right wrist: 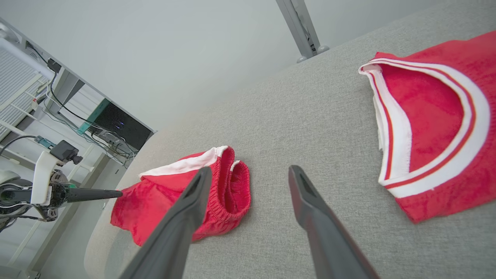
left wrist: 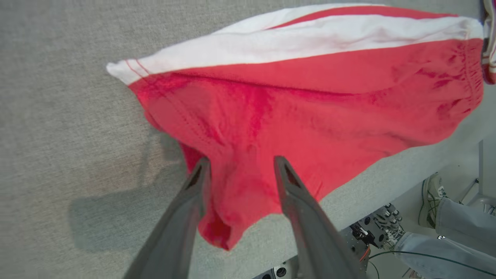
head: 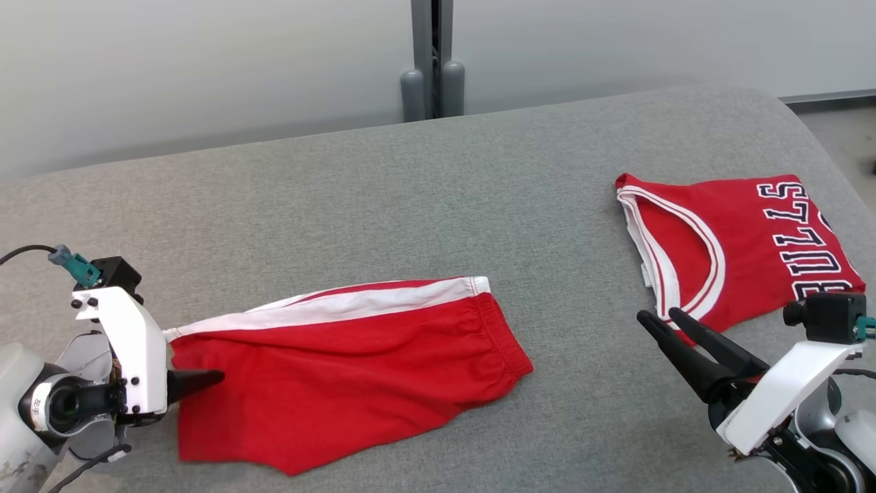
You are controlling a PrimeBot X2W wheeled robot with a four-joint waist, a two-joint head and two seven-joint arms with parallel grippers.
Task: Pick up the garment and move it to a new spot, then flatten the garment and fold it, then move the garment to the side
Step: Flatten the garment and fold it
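The only text that can be read is one word on the red jersey [head: 739, 239]: "BULLS" [head: 804, 236]. It is printed in large dark block letters with a white outline, on the jersey's chest. In the head view the word lies turned on its side and runs down the jersey's right part, with the S at the far end and the B at the near end. The B is partly covered by the black camera block [head: 828, 316] just in front of the jersey. In the right wrist view, the part of the jersey that is visible has no letters.
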